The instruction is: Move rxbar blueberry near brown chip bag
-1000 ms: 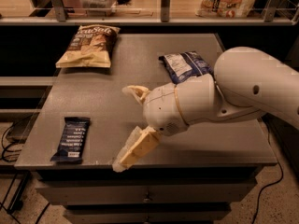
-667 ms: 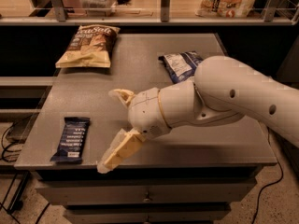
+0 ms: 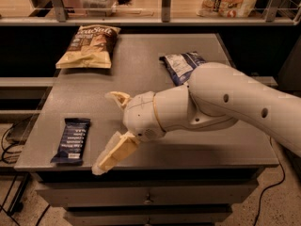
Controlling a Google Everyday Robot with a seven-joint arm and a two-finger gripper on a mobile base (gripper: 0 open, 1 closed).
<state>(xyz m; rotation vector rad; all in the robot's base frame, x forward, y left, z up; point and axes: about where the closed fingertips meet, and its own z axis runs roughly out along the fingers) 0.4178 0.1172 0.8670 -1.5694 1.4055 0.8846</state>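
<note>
My gripper hangs over the bench's front edge, jaws released wide, nothing in them. The rxbar blueberry lies flat just beside it, well apart from the brown chip bag at the back corner.

Robot test lab: grey drawer cabinet, loose floor cables, railed shelf behind; gripper spread over the cabinet's front left.

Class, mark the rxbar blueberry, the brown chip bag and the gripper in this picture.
rxbar blueberry (image 3: pixel 72 140): camera view, middle of the wrapper.
brown chip bag (image 3: pixel 89 46): camera view, middle of its front.
gripper (image 3: pixel 103 132): camera view, midway between its open fingertips, right of the bar.
</note>
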